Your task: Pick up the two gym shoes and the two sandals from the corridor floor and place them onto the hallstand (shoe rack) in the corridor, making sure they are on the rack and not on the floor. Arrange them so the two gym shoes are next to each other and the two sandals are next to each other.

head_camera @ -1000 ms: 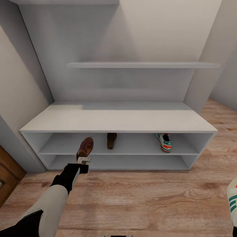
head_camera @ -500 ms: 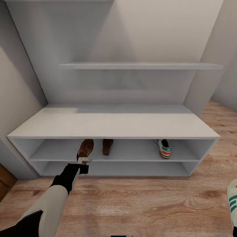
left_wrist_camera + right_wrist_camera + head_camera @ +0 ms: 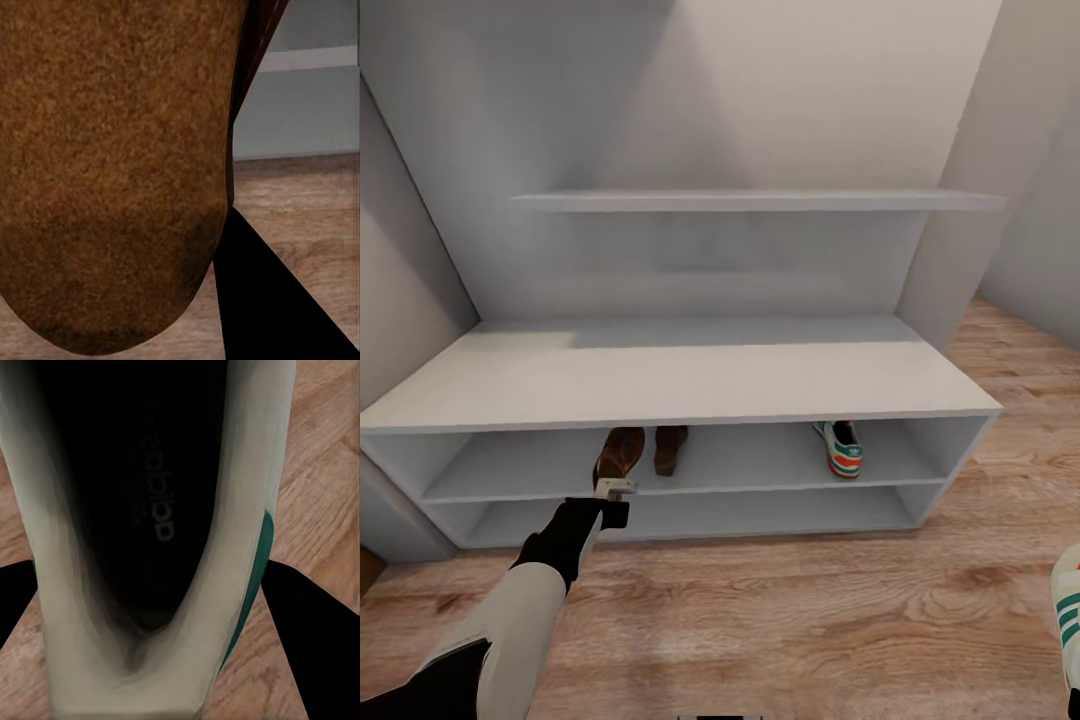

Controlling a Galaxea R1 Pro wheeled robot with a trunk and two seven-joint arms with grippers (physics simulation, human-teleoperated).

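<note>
A pale grey rack (image 3: 670, 375) stands against the wall on a wood floor (image 3: 810, 610). It has a flat top, two open tiers below, and a wall shelf (image 3: 760, 200) above.

At the left, the left arm reaches toward the upper tier. Its tool (image 3: 615, 489) is pinching a brown sandal (image 3: 619, 456) by the heel, toe pointing into the tier's mouth. In the left wrist view the held sandal's sole (image 3: 112, 172) is close to the camera, with one dark finger (image 3: 262, 300) beside it.

Just right of it, a second sandal (image 3: 669, 448) already rests on the upper tier, close beside the held one. Farther right on the same tier, well apart from the sandals, sits one gym shoe (image 3: 839, 448).

At the far right edge, the other gym shoe (image 3: 1068, 620) hangs above the floor. In the right wrist view this held shoe (image 3: 150, 540) is seen from above, between the right tool's two dark fingers (image 3: 315, 622), which grip it.

As a judgement, half the task is done: one sandal and one shoe are on the rack. The held sandal seems about to be set down beside its mate. The held shoe has yet to go beside the other.

The tier opening is low, so the rack's top edge and the tier's front lip leave little height for the sandal and the tool. To the sandal's left the tier is bare. There is open shelf on both sides of the placed gym shoe.
</note>
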